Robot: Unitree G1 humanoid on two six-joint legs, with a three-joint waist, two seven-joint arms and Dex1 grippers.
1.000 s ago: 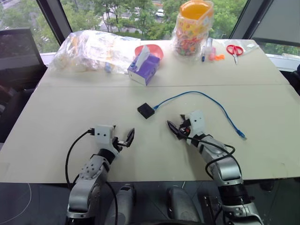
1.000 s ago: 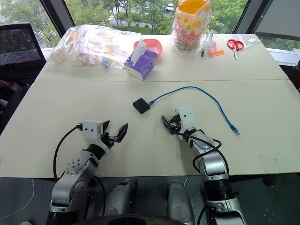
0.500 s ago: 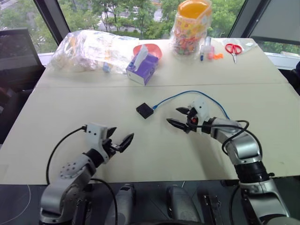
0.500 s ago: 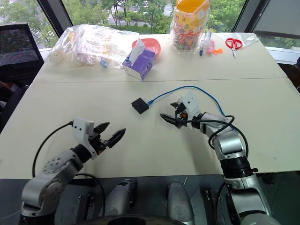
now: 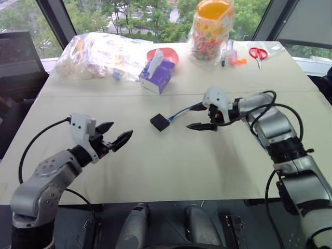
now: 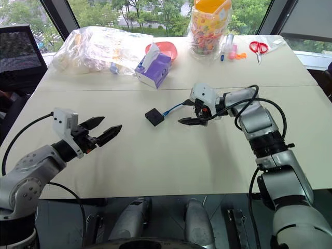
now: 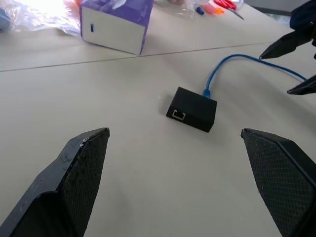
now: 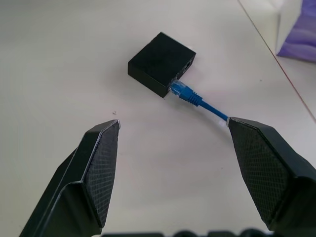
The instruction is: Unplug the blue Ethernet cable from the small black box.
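Near the table's (image 5: 62, 111) middle sits your box (image 5: 160, 122), cable (image 5: 179, 112) still plugged into its right side and running right. Your right gripper (image 5: 198, 116), spread and empty, hovers over that cable just right of the box, far nearer than your left gripper (image 5: 114, 134), also spread.

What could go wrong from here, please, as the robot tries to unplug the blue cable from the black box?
The small black box lies loose on the table, held by neither tool, so pulling the blue Ethernet cable may just drag it along. The right tool is open near the cable, but may close on the cord rather than the plug. The left tool, also open, is well short of the box, too far to steady it.
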